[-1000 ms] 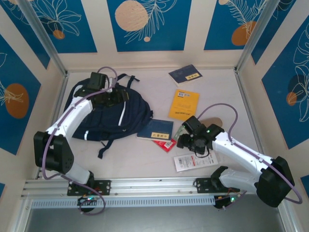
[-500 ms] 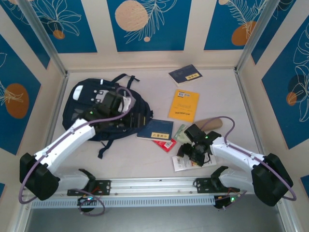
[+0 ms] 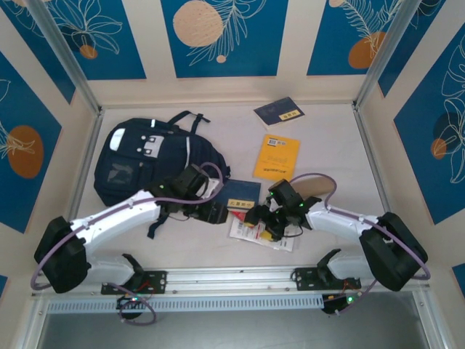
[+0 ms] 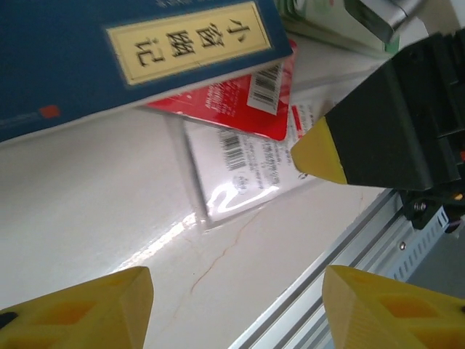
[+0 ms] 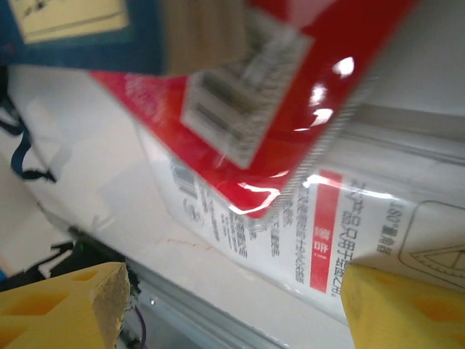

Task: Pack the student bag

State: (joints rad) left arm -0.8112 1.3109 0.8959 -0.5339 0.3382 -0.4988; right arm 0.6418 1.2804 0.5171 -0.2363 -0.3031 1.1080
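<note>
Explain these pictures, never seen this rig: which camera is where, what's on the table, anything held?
A robot's left arm and right arm are bolted at a table's near edge. The wide picture looks down from above; the other two come from a camera on each wrist. On the table: a navy bag, a blue book, a yellow book, a dark booklet, and a red packet lying on a white packet. The left fingers and right fingers stand open above the packets; nothing is held.

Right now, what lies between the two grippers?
A white packet with a red packet overlapping it; the left wrist view shows this.
</note>
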